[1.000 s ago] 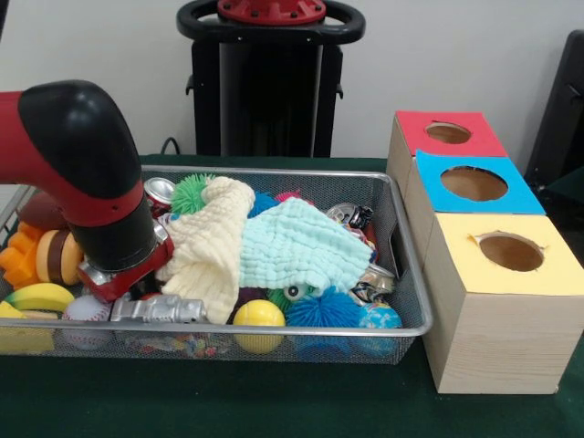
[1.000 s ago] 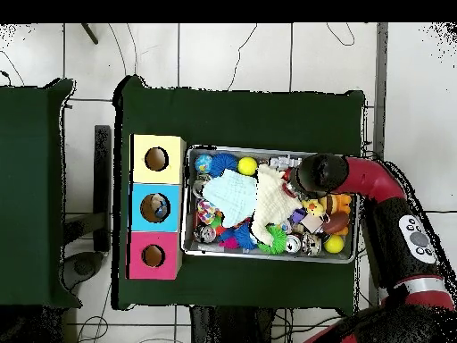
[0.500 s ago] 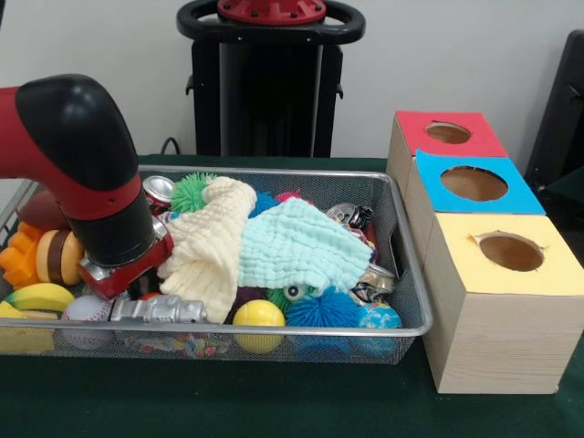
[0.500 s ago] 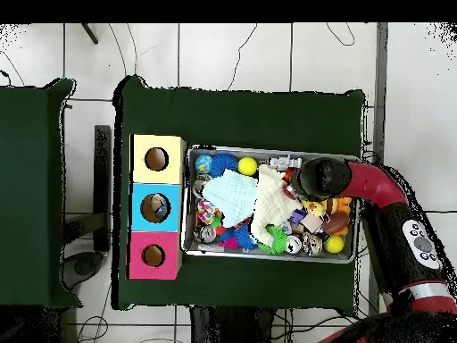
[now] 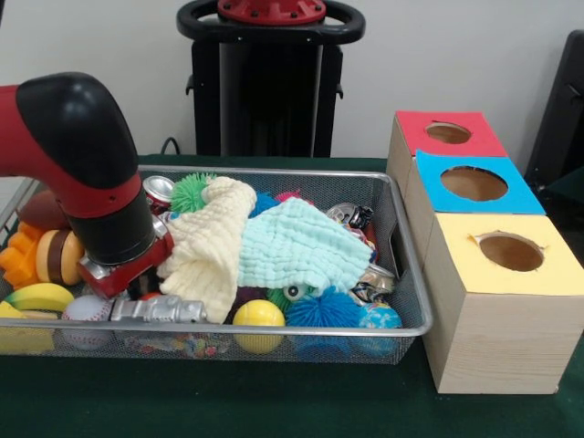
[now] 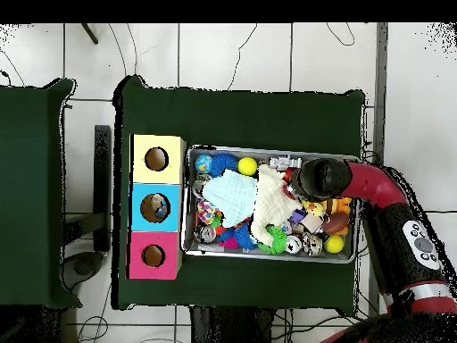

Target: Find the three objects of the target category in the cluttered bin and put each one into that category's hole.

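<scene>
The wire-mesh bin sits on the green table, full of toys, with a pale yellow cloth and a mint cloth draped on top. My gripper reaches down into the bin's left end, beside the yellow cloth and above a silver toy; its wrist hides whether it holds anything. In the overhead view the gripper is at the bin's right part. The red-topped hole is in the farthest box to the right of the bin, and it also shows in the overhead view.
Blue-topped and yellow-topped holes lie nearer the camera. In the bin are a yellow ball, a blue spiky ball, a green spiky ball, a soda can, a baseball and a banana.
The arm has hardly moved. The toys and cloths have not moved.
</scene>
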`<state>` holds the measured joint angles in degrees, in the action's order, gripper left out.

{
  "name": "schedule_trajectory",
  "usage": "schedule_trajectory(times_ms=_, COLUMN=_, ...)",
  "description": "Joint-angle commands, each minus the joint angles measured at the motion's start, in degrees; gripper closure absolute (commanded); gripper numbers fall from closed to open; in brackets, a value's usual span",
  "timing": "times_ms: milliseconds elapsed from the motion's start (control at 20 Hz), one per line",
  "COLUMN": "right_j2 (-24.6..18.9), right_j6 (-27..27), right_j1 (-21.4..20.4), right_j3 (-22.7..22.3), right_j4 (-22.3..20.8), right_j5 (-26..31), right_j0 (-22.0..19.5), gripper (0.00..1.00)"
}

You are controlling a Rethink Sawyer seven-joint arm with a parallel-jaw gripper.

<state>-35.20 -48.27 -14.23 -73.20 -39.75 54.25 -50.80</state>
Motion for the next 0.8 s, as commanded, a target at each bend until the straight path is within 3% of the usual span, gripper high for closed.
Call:
schedule_trajectory(times_ms=50, right_j2=-0.6, right_j6=5.0, right_j1=-4.0, right_j3=-2.4, right_j4=-0.2, right_j5=-0.4, right_j0=1.3, gripper=0.00)
schedule_trajectory(times_ms=400, right_j2=-0.3, right_j6=3.8, right_j1=-5.1, right_j3=0.0, right_j4=0.9, right_j5=2.9, right_j0=3.9, gripper=0.00)
schedule_trajectory(times_ms=800, right_j2=3.3, right_j6=1.8, right_j1=-4.0, right_j3=0.4, right_j4=-3.9, right_j5=-3.5, right_j0=5.7, gripper=0.00)
